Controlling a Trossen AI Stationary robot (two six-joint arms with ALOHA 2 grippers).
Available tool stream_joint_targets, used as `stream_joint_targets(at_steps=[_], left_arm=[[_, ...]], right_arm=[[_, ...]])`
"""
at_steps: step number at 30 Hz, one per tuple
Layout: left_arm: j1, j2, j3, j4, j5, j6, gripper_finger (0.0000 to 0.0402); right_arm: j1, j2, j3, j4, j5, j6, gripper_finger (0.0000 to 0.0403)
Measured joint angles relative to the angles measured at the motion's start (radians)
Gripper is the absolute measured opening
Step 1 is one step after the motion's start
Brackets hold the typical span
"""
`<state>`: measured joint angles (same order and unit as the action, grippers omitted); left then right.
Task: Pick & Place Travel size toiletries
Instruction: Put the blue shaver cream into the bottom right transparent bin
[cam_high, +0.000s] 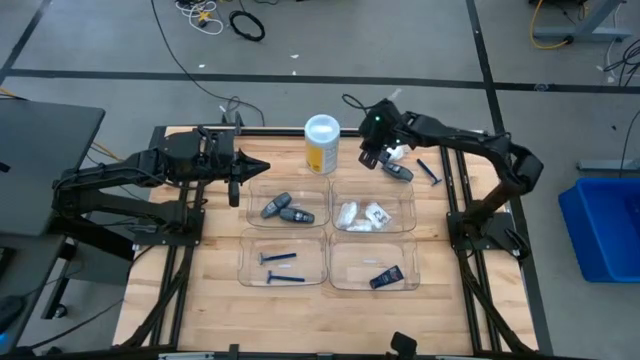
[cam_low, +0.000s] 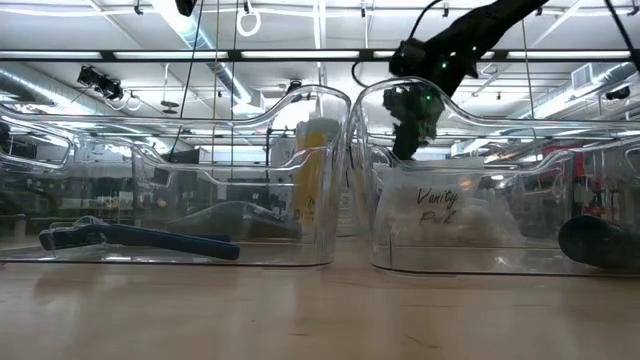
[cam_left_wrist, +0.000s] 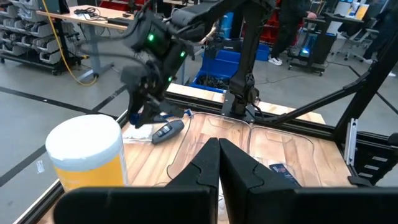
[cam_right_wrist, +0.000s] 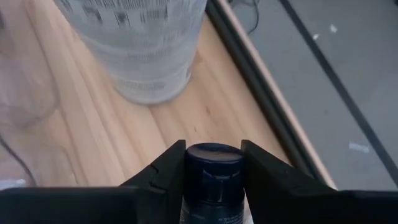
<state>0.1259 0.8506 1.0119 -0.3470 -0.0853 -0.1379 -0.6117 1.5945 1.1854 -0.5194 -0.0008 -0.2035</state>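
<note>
Gripping a dark blue tube between its part-closed fingers above the surface's far edge, the right hand is lifting it, needing carriage to a tray; the left hand is waiting shut.

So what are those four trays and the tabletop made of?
The trays look like clear, glossy plastic: their contents show through the walls, which catch reflections in the low view. The tabletop looks like pale wood with a smooth finish, judging by its plank lines and grain.
</note>
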Motion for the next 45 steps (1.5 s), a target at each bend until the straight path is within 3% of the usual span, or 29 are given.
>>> stream_joint_targets(at_steps=[7,21,30,37,45], left_arm=[[0.000,0.000,0.000,-0.003,0.000,0.015,0.0005],[0.000,0.000,0.000,-0.004,0.011,0.011,0.0006],[-0.001,0.000,0.000,-0.005,0.011,0.007,0.0007],[-0.001,0.000,0.000,-0.005,0.011,0.007,0.0009],[-0.001,0.000,0.000,-0.006,0.018,0.007,0.0005]], right_arm=[[0.000,-0.079,0.000,-0.001,0.004,0.003,0.0138],[0.048,-0.116,0.000,-0.074,0.006,0.003,0.0138],[0.149,-0.197,0.000,-0.081,-0.012,0.042,0.0139],[0.241,-0.266,0.000,-0.083,-0.129,0.091,0.0132],[0.386,-0.300,0.001,-0.084,-0.168,0.110,0.0138]])
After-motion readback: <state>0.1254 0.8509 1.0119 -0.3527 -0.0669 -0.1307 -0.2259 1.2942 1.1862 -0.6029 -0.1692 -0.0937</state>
